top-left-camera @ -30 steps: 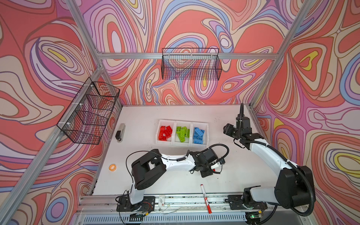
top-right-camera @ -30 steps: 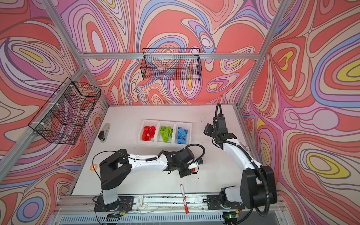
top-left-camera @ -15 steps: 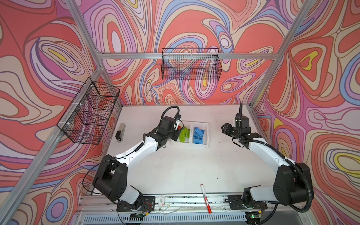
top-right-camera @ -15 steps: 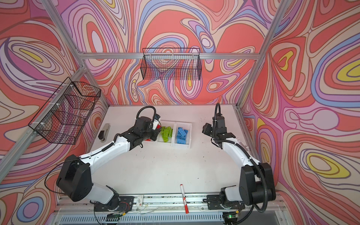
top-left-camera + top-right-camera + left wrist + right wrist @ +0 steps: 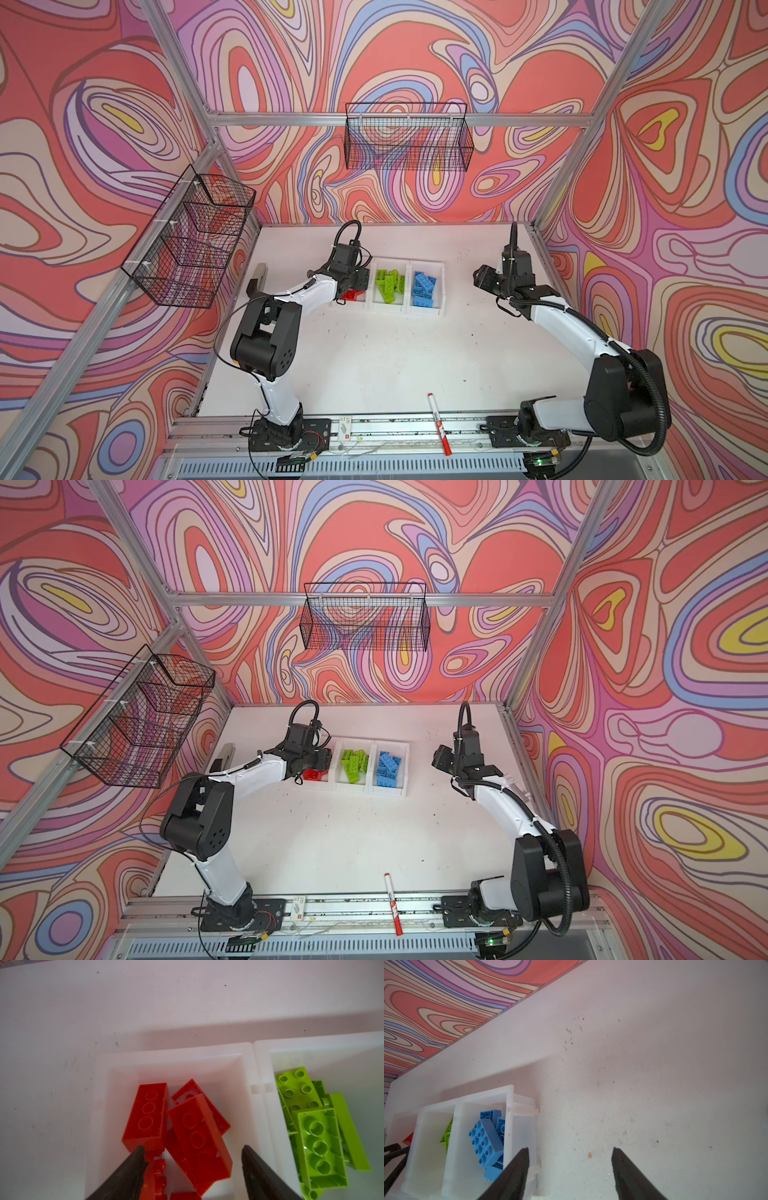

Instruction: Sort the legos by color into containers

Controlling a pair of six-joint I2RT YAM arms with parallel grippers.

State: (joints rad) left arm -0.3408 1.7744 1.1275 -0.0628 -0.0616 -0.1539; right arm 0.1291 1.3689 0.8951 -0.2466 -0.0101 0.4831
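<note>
Swirl-walled cell, white tabletop (image 5: 374, 353): with left hand (image 5: 193, 1148) spread over red legos (image 5: 149, 1113) in the nine-o'clock end of the containers (image 5: 424, 311) and right hand (image 5: 569, 1149) spread empty at their three o'clock, lift straight up, clear of the rim, before swinging away.

Swirl-patterned walls (image 5: 399, 62), white tabletop (image 5: 395, 353), black wire baskets (image 5: 407, 141), aluminium frame (image 5: 291, 119)

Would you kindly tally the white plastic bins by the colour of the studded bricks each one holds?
White plastic bins holding red studded plastic bricks: 1
Holding lime green bricks: 1
Holding light blue bricks: 1
Total: 3 bins
</note>
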